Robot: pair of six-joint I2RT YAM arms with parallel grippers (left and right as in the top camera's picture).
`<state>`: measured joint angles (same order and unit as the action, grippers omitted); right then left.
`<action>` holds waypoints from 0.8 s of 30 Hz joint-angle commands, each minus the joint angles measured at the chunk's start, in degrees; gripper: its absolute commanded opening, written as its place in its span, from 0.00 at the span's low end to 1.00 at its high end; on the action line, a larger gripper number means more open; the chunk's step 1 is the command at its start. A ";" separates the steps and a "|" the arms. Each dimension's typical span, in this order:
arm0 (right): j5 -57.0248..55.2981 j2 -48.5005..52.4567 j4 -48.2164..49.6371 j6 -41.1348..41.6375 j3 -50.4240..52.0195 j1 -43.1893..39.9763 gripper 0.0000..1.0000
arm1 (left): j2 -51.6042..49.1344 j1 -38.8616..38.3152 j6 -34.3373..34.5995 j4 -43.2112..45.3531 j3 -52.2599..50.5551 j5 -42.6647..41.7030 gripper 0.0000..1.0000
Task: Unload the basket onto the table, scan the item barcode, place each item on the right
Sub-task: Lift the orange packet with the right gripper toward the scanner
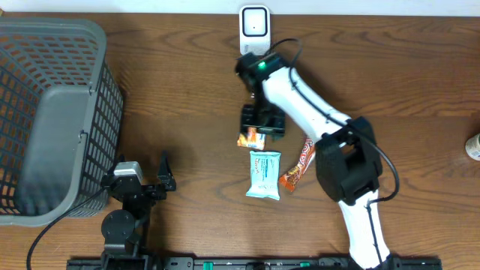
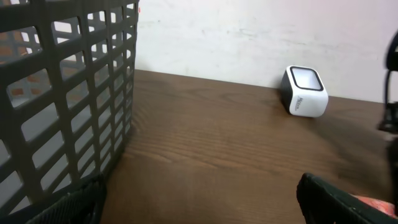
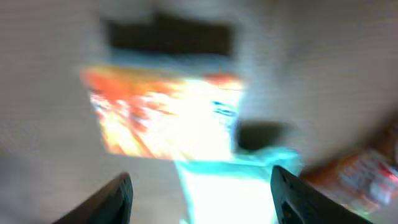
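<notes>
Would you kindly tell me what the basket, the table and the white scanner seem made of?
Basket: probably moulded grey plastic, matte, with an open grid. Table: wood or wood-look laminate, brown grain showing. Scanner: likely smooth white plastic, with a dark-edged window.

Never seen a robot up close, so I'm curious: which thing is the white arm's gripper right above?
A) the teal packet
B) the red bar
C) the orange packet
C: seen from overhead, the right gripper is over the orange packet, which pokes out beneath it, while the teal packet and the red bar lie clear of it, nearer the arm's base.
</notes>
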<state>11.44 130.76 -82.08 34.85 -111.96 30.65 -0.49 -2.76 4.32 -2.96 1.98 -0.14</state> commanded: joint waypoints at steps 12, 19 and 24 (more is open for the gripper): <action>-3.26 -1.73 6.58 -5.73 -1.09 -2.08 0.99 | 0.15 0.24 0.31 -1.01 -1.75 -0.50 0.98; -5.38 -0.28 10.56 -1.64 2.03 2.08 0.99 | 0.15 0.24 0.28 -1.01 -1.75 -0.52 0.98; -7.02 2.12 11.43 -0.13 2.19 2.80 0.99 | 0.15 0.24 0.28 -1.01 -1.75 -0.52 0.98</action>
<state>6.61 131.00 -70.65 32.62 -110.39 33.54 -0.49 -2.76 4.32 -2.96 1.98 -0.14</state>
